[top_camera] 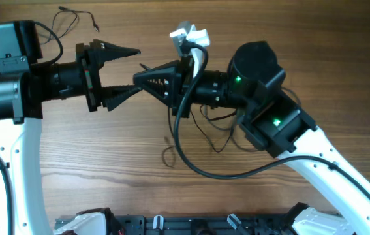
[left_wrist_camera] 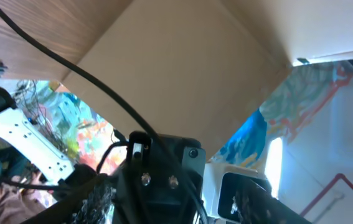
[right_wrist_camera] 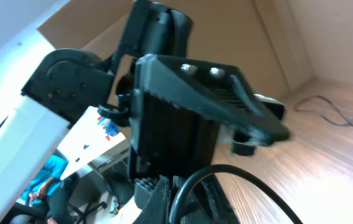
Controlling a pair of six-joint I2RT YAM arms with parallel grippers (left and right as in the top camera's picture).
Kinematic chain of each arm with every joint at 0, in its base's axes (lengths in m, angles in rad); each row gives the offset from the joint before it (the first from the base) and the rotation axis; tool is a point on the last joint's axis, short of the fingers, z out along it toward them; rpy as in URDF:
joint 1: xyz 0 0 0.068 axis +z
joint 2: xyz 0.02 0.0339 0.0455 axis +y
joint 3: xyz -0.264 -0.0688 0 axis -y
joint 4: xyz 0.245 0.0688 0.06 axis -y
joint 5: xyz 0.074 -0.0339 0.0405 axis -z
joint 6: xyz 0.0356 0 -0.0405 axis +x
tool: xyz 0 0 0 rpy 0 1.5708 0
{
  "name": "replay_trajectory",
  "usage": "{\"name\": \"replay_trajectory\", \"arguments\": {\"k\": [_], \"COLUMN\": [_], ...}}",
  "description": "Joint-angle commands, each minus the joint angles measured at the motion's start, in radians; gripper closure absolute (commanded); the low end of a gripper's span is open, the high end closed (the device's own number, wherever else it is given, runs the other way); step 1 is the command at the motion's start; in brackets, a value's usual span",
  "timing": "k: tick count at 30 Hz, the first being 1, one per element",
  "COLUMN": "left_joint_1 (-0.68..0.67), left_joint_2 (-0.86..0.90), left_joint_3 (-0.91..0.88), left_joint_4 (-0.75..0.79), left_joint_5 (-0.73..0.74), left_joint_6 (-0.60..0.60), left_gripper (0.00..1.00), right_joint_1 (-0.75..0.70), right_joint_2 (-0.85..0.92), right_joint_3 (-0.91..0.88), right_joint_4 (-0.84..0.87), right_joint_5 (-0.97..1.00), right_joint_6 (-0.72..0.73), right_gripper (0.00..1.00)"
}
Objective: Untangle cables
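A thick black cable (top_camera: 179,140) runs along my right arm to its wrist camera. My right gripper points left and is shut on a thin black wire. The right wrist view shows the thick cable (right_wrist_camera: 226,177) looping in front of its fingers (right_wrist_camera: 170,198). My left gripper (top_camera: 137,69) is open and points right, with the right gripper's tip beside its lower finger. The right wrist camera, on its white mount (top_camera: 188,35), sits just behind the right gripper's fingers. Thin black wires (top_camera: 212,134) lie tangled under the right arm. In the left wrist view the black cable (left_wrist_camera: 70,70) crosses in front.
Another thin black wire (top_camera: 74,18) lies at the table's far left and also shows in the right wrist view (right_wrist_camera: 332,113). A black rail (top_camera: 191,225) runs along the near edge of the table. The left gripper takes up the middle of the right wrist view.
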Motion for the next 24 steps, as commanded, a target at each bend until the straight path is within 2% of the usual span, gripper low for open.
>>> {"name": "replay_trajectory", "arguments": {"k": [1, 9, 13, 15, 16, 20, 21, 22, 24], "left_joint_1": [0.002, 0.002, 0.002, 0.002, 0.002, 0.002, 0.002, 0.002, 0.002], "left_joint_2": [0.001, 0.001, 0.001, 0.001, 0.001, 0.001, 0.001, 0.001, 0.001], "left_joint_3": [0.006, 0.006, 0.006, 0.006, 0.006, 0.006, 0.006, 0.006, 0.006], "left_joint_4": [0.003, 0.003, 0.003, 0.003, 0.003, 0.003, 0.007, 0.037, 0.087], "left_joint_5": [0.045, 0.045, 0.045, 0.045, 0.045, 0.04, 0.016, -0.059, -0.174], "left_joint_6": [-0.013, -0.013, -0.013, -0.013, -0.013, -0.004, -0.004, 0.008, 0.046], "left_gripper": [0.43, 0.71, 0.8, 0.88, 0.96, 0.96, 0.96, 0.96, 0.96], "right_joint_1": [0.034, 0.053, 0.053, 0.053, 0.053, 0.053, 0.053, 0.051, 0.042], "right_joint_2": [0.007, 0.008, 0.008, 0.009, 0.009, 0.009, 0.009, 0.008, 0.008], "right_joint_3": [0.015, 0.015, 0.015, 0.015, 0.015, 0.015, 0.015, 0.015, 0.015], "right_joint_4": [0.029, 0.014, 0.002, -0.011, -0.013, -0.026, -0.034, -0.055, -0.093], "right_joint_5": [-0.027, -0.027, -0.026, -0.019, -0.019, -0.019, -0.019, -0.017, 0.001], "right_joint_6": [0.014, 0.014, 0.014, 0.012, 0.011, 0.011, 0.011, 0.01, 0.009], "right_gripper": [0.96, 0.95, 0.95, 0.96, 0.96, 0.96, 0.93, 0.77, 0.65]}}
